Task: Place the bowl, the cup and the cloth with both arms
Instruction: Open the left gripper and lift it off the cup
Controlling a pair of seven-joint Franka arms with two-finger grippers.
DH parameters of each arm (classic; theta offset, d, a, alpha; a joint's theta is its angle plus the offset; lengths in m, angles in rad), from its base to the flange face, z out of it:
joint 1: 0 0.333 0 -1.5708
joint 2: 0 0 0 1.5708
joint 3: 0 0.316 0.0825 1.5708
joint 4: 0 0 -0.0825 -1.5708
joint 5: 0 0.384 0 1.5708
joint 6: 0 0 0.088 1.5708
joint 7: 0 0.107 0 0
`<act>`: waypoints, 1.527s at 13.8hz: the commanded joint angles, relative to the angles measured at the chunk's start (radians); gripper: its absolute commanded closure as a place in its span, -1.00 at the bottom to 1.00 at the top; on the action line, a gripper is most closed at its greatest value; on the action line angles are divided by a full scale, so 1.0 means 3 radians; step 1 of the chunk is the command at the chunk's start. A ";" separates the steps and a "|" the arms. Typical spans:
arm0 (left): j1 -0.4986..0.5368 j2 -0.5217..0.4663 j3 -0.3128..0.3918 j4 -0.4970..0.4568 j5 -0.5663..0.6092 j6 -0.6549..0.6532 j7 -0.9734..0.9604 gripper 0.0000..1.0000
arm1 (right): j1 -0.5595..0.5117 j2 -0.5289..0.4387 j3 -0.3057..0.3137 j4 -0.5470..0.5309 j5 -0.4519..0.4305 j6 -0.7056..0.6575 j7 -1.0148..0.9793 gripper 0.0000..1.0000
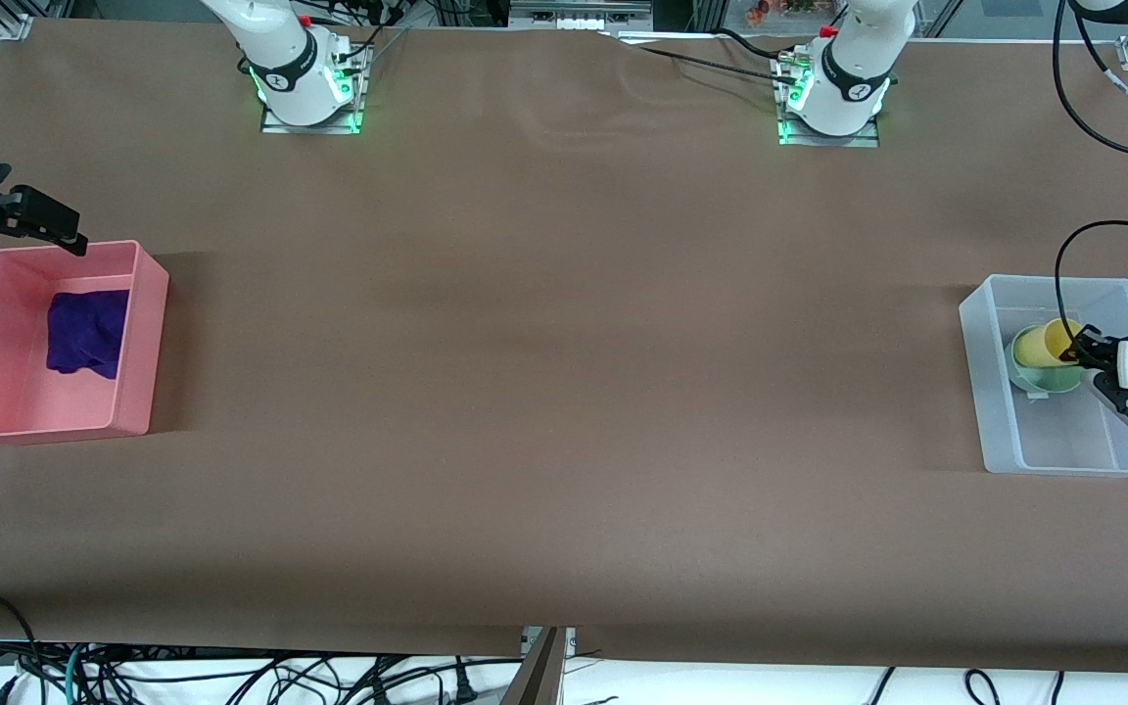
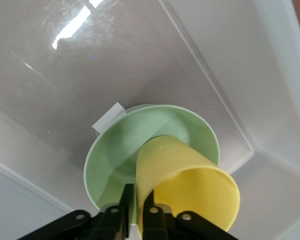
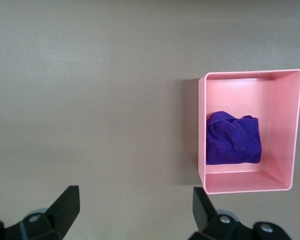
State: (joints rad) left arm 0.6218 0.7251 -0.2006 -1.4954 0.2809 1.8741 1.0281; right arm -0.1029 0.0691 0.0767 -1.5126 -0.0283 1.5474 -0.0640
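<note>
Inside pink bin [image 1: 138, 338] cloth [image 1: 86, 331], apparently cup [image 1: 1059, 339] in bowl [image 1: 1039, 373]

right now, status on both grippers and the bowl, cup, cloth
Left gripper shut on cup rim, cup tilted in bowl inside clear bin. Right gripper open, up beside pink bin. Cloth in pink bin. Nothing in the way.

Yellow cup [image 2: 190, 190] tilted in green bowl [image 2: 155, 145], purple cloth [image 1: 86, 333] crumpled

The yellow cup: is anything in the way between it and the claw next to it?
Nothing visible. The left gripper has its fingers closed on the yellow cup's wall, one finger inside it and one outside. The cup leans tilted in the bowl, inside the clear bin.
</note>
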 commanded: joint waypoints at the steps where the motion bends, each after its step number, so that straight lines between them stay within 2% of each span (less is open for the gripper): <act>1: 0.0009 -0.0049 -0.0042 0.0040 0.0086 -0.0019 0.0055 -0.79 | 0.0000 0.0025 -0.0005 0.0067 -0.0028 -0.0034 0.0009 -1.00; 2: 0.0008 -0.0100 -0.0057 0.0040 0.0086 -0.0039 0.0060 -0.99 | 0.0000 0.0025 -0.0005 0.0072 -0.0028 -0.0039 0.0009 -1.00; 7: -0.0032 -0.0514 -0.0246 0.0055 0.0025 -0.0473 -0.0006 -1.00 | -0.0010 0.0025 -0.0010 0.0072 -0.0018 -0.0040 0.0009 -1.00; 10: -0.0032 -0.0785 -0.0486 0.0060 -0.0036 -0.0800 -0.0235 -1.00 | -0.0010 0.0025 -0.0010 0.0072 -0.0013 -0.0040 0.0009 -1.00; 13: -0.0032 -0.1005 -0.0823 0.0091 -0.0036 -0.1021 -0.0634 -1.00 | -0.0010 0.0025 -0.0010 0.0072 -0.0018 -0.0040 0.0009 -1.00; 18: -0.0032 -0.1189 -0.1544 0.0265 -0.0036 -0.1501 -0.1849 -1.00 | -0.0015 0.0025 -0.0010 0.0072 -0.0003 -0.0040 0.0009 -1.00; 21: -0.0022 -0.1287 -0.1755 0.0285 -0.0199 -0.1599 -0.2484 -1.00 | -0.0020 0.0025 -0.0010 0.0072 -0.0008 -0.0040 0.0009 -1.00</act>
State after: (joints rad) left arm 0.6055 0.3583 -0.7042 -1.4242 0.2670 1.4165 0.3769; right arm -0.1043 0.0695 0.0731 -1.5122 -0.0283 1.5473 -0.0640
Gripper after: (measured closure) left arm 0.000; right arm 0.000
